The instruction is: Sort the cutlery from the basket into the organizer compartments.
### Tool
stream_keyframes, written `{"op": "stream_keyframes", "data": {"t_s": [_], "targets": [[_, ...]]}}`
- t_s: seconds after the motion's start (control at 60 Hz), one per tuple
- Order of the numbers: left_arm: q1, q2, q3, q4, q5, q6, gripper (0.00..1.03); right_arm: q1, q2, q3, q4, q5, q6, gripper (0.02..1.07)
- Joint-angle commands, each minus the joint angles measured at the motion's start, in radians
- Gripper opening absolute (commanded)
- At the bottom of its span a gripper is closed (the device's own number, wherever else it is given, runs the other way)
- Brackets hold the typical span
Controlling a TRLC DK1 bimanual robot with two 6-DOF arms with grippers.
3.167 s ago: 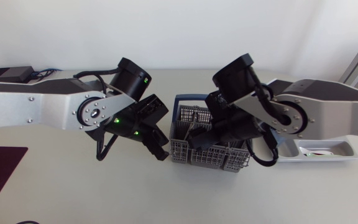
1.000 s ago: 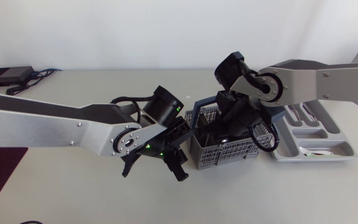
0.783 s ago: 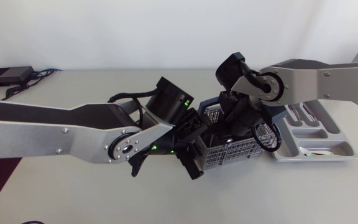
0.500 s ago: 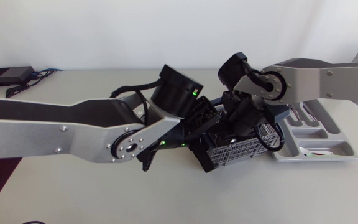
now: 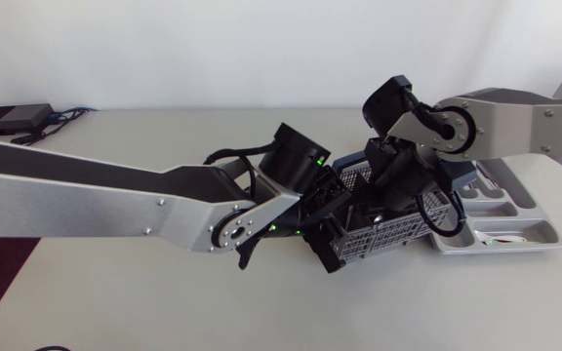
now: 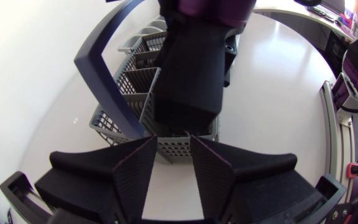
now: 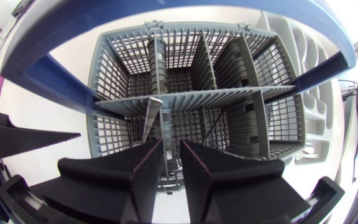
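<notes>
Shifted rightward since the earlier frames, the grey mesh basket (image 5: 383, 232) with its blue handle is seen from the head camera right of the tabletop's (image 5: 115, 302) middle, just beside the pale organizer (image 5: 530, 226). The left gripper (image 5: 322, 242) is set at its near left corner, and the right gripper (image 5: 390, 200) is lowered inside. From the left wrist, the fingers are held narrowly apart, with nothing gripped and the basket wall just ahead. From the right wrist, the fingers are likewise slightly parted and grip nothing, with a silver cutlery piece (image 7: 150, 118) leaning beside them.
</notes>
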Motion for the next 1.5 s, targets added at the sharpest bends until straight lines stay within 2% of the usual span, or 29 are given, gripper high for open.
{"op": "stream_keyframes", "data": {"t_s": [0.0,0.45,0.6,0.933,0.983,1.067,1.483], "targets": [[-0.012,0.036,0.034,0.024,0.009,-0.015,0.39,-0.03,-0.014,-0.03,-0.019,0.032,-0.002,0.28],[-0.043,0.095,0.067,0.061,0.01,-0.002,0.42,-0.078,-0.069,-0.041,-0.056,0.066,-0.023,0.28],[-0.069,0.09,0.061,0.13,0.009,0.001,0.46,-0.079,-0.078,-0.044,-0.056,0.087,-0.023,0.28],[-0.08,0.101,0.081,0.159,0.004,0.004,0.46,-0.114,-0.031,-0.047,-0.045,0.096,-0.037,0.28],[-0.078,0.105,0.078,0.158,0.004,0.004,0.46,-0.118,-0.025,-0.058,-0.045,0.109,-0.038,0.3],[-0.078,0.108,0.07,0.159,0.004,0.005,0.46,-0.116,-0.025,-0.076,-0.039,0.122,-0.037,0.4],[-0.084,0.108,0.066,0.162,-0.004,0.021,0.46,-0.096,-0.009,-0.101,-0.013,0.125,-0.026,0.4]]}}
